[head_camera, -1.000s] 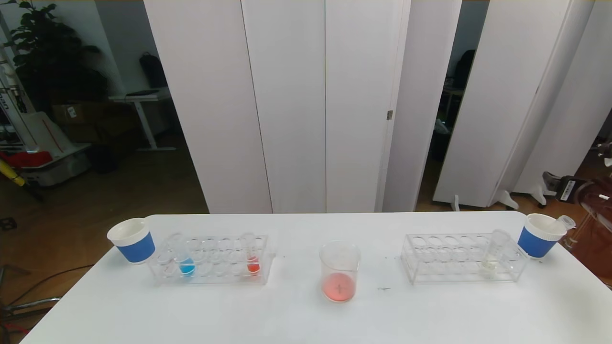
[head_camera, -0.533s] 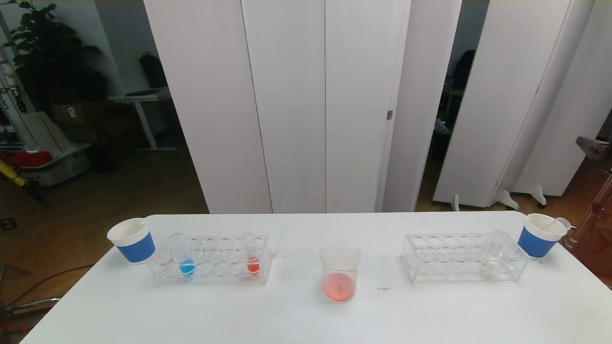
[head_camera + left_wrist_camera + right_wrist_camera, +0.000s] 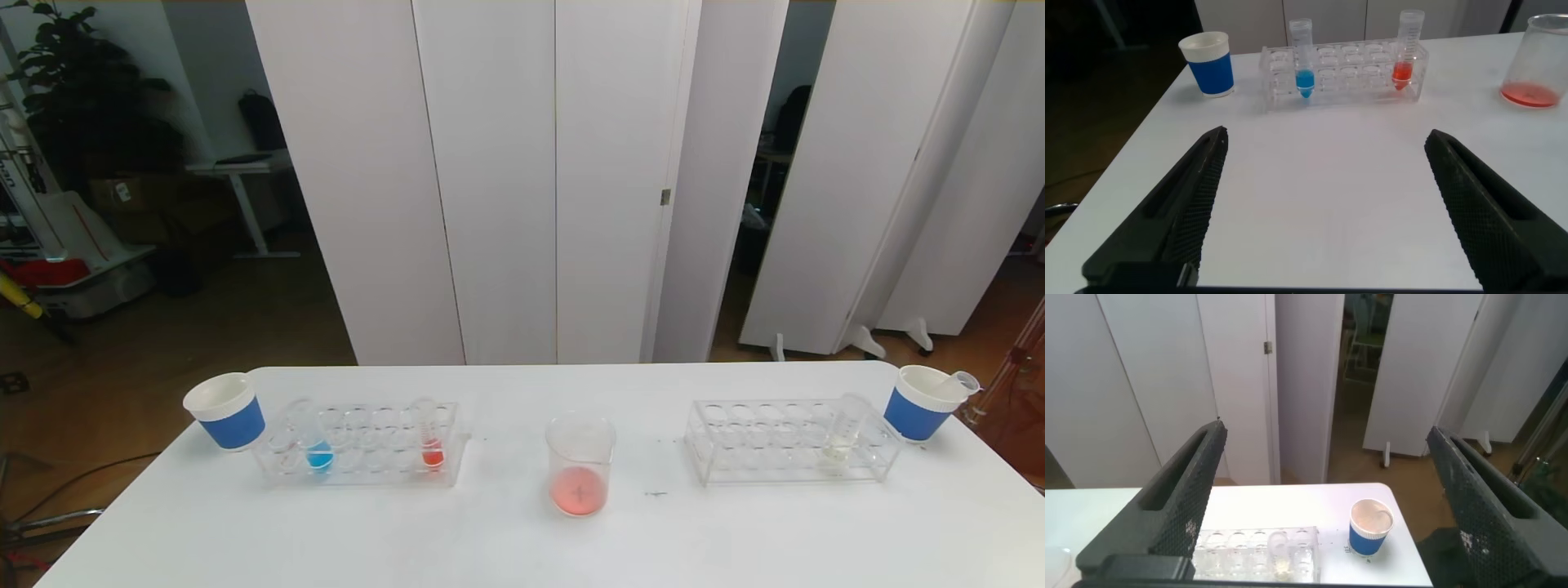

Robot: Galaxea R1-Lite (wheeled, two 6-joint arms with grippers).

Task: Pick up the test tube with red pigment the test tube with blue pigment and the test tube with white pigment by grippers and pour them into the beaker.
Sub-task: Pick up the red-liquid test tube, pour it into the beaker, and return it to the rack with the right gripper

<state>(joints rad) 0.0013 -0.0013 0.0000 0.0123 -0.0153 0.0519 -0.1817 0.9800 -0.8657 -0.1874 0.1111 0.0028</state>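
Blue-pigment test tube (image 3: pixel 1304 57) stands upright in the rack (image 3: pixel 1343 75) near the worktop's left edge, ahead of the left end effector (image 3: pixel 1323 208), jaws wide, empty. Right end effector (image 3: pixel 1323 506), equally wide, hangs high over the right edge, farther off.

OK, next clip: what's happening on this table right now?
Nothing is being handled. The left gripper hovers open over the near table, facing the left rack, where the test tube with blue pigment and a red tube stand. The right gripper is open, above the right rack holding the test tube with white pigment. The beaker between the racks already holds some red liquid.
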